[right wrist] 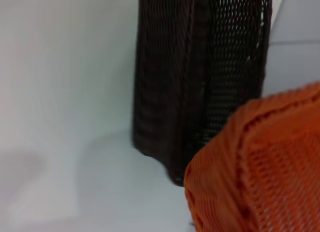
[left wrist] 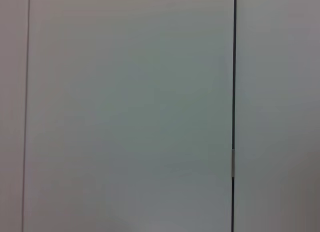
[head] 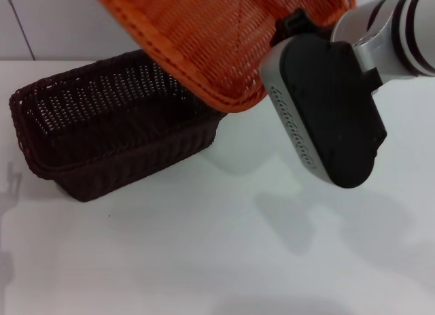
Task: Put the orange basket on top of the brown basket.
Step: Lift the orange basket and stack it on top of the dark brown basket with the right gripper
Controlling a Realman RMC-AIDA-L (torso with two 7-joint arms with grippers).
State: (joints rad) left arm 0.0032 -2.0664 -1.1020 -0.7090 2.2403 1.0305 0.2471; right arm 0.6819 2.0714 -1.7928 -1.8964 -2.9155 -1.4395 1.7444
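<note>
The right gripper (head: 293,24) seems to pinch the orange basket's (head: 224,36) rim, holding it tilted in the air. The brown basket (head: 109,135) sits below, to its left. A tilted drop could slide off.

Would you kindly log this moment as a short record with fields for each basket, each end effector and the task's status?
orange basket: lifted off the table, tilted, partly over the brown basket's right end
brown basket: upright on the white table, nothing inside
right end effector: at the orange basket's rim, carrying it
left end effector: not in view; its wrist camera shows only a pale panel
status: orange basket not yet set on the brown basket
</note>
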